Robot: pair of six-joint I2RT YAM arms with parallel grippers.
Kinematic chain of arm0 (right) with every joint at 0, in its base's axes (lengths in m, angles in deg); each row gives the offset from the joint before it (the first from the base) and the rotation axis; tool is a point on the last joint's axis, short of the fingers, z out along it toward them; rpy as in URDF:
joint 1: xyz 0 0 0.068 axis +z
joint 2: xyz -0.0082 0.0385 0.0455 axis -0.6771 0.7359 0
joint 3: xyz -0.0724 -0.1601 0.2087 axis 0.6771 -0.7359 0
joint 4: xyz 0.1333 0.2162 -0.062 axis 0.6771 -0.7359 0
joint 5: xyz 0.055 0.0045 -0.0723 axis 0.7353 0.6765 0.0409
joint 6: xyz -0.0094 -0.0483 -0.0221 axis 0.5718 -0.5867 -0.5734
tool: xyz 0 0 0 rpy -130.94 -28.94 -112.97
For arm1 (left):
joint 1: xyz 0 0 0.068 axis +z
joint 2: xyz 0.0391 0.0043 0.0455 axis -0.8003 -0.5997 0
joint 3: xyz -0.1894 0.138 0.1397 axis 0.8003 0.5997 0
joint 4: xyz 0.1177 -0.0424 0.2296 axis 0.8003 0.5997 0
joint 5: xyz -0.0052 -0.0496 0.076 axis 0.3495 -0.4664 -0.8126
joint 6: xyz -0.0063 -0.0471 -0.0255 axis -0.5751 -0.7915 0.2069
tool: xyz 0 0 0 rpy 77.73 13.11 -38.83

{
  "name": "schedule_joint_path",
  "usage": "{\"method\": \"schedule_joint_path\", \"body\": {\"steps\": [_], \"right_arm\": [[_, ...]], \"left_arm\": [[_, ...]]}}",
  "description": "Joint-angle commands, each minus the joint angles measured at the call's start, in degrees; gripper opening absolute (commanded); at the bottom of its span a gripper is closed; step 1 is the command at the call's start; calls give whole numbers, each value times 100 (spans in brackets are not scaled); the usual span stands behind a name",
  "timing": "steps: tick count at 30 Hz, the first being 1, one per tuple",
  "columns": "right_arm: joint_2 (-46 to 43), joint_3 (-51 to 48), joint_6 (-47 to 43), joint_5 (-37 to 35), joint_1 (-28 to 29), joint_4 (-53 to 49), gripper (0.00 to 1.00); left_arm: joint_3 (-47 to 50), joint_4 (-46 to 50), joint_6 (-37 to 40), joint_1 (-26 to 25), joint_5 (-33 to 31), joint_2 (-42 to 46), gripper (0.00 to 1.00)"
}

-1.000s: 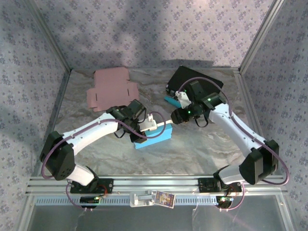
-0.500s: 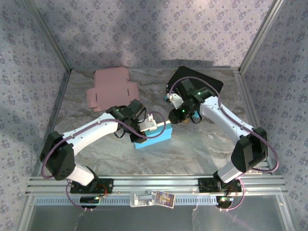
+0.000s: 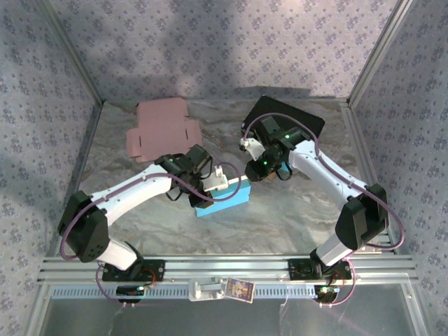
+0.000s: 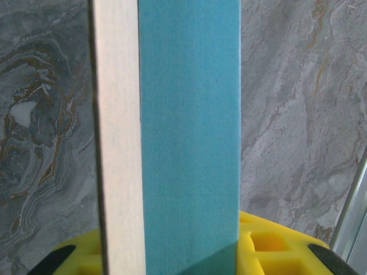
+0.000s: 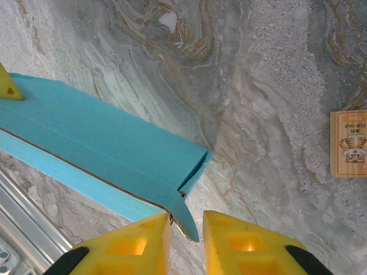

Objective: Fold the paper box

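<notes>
On marble table. Back R: black mat. Back L: flat pink blank, unfolded, nothing touching it. Mid-table: blue paper box, body already formed into a long sleeve w/ creased walls. Clamped along far edge by L gripper, jaws closed across box's narrow width, blue outside & cream inside both showing btwn fingers. At R end: R gripper, jaws nearly together w/ corner of end flap btwn them; can't tell if pinched yet. Near that end, apart from box: small wooden card w/ tiger print. Est. progress: prob. past halfway. Walls up, R end flap standing open, needs tucking. Other end too hidden to judge.
</notes>
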Motion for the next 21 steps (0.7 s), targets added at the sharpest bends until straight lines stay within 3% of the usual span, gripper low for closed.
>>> {"method": "schedule_joint_path", "body": {"steps": [1,8,21], "right_arm": [[-72,-56,-70,-22,34,-166,23],[-56,-86,-52,-74,53,-144,19],[-302,-383,410,-411,202,113,0]], "left_arm": [[-89,150,98,-7,80,60,27],[-111,148,91,-6,104,46,27],[-87,27,-66,-1,50,30,26]]}}
